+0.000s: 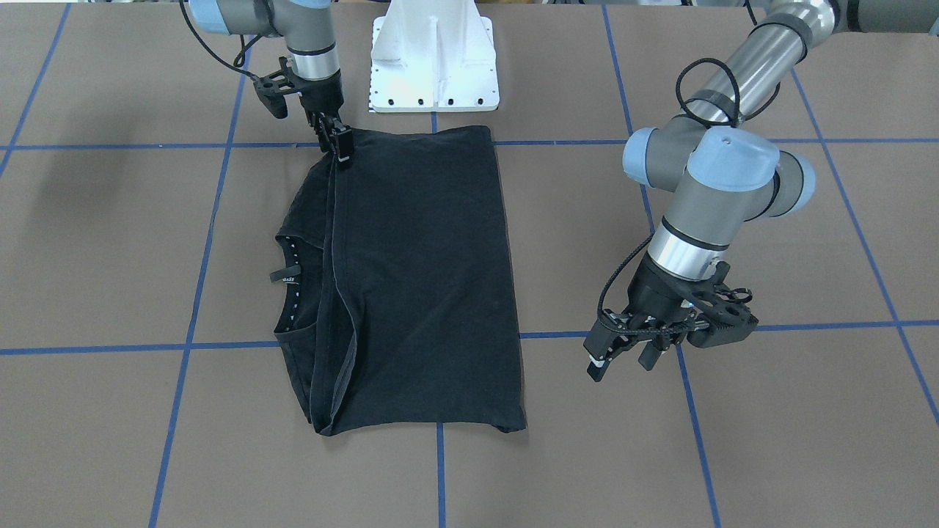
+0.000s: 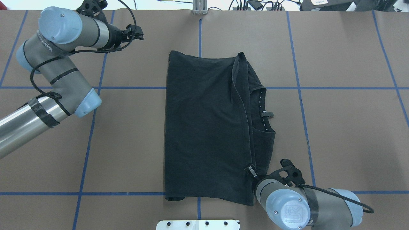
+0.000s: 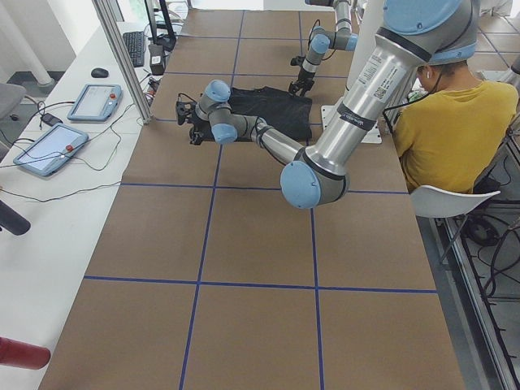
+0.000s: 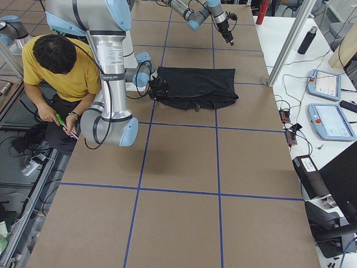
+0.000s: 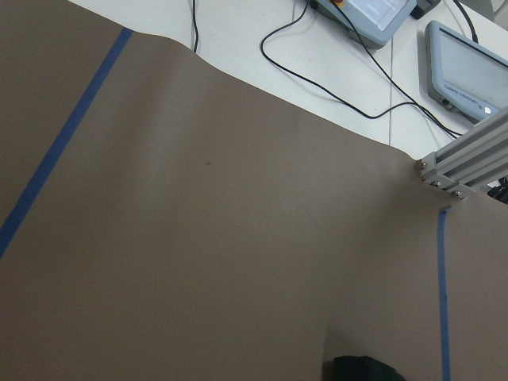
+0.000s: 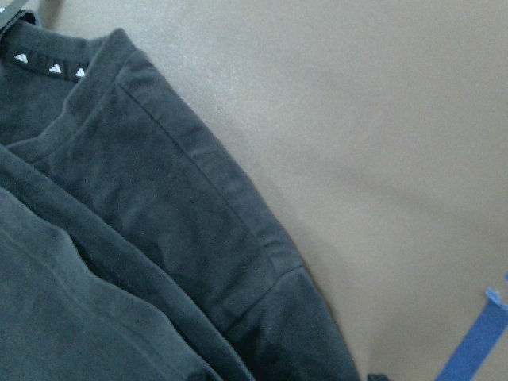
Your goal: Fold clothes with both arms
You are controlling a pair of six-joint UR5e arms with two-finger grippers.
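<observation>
Black T-shirt (image 2: 204, 127) lies long axis 12–6 overhead; right pincer (image 2: 250, 169) closing on its 5 o'clock hem corner, left pincer (image 1: 620, 365) fingers apart, idle off 10 o'clock.

Right gripper (image 1: 342, 144) tips at T-shirt (image 1: 418, 279) corner, upper left: not yet pinching cloth (own wrist partly covers them in overhead). Left wrist view: black blob (image 5: 361, 369) cut by bottom edge, unidentifiable. White base mount (image 2: 198, 224) cropped at bottom.

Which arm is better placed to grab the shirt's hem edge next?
Right. The right gripper sits at the T-shirt's hem corner; the left gripper hovers open over bare table, well clear of it.
</observation>
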